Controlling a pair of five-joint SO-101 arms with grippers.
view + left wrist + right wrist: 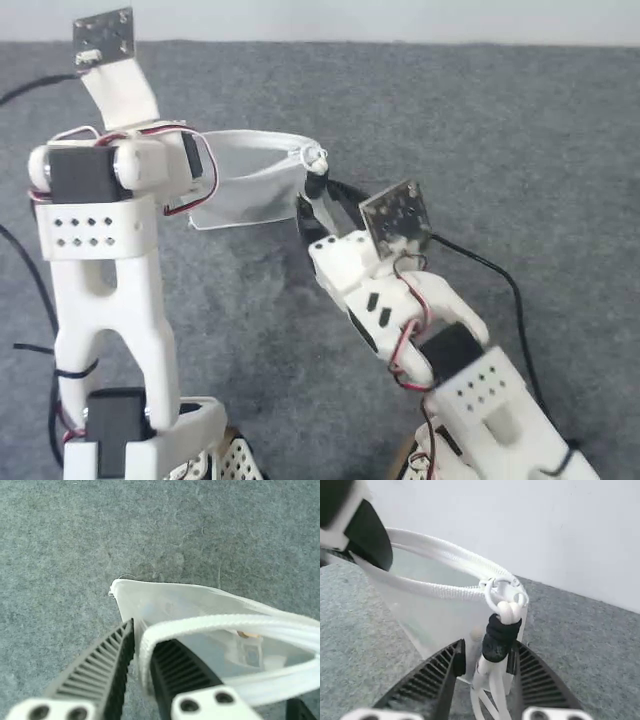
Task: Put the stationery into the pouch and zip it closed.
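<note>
One open pouch (250, 190), left jaws clamped on its rim, right jaws (opposite end) part open around zipper pull (500, 635)

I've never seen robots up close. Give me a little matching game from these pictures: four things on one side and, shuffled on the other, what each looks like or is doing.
Things:
1. pouch
2. left end effector
3. right end effector
4. table covering

Descriptions:
A. grey and fuzzy
B. part open around the zipper cord
C. see-through white, mouth open
D. shut on the pouch's rim, at the end away from the zipper cord

Pairs: 1-C, 2-D, 3-B, 4-A.
</note>
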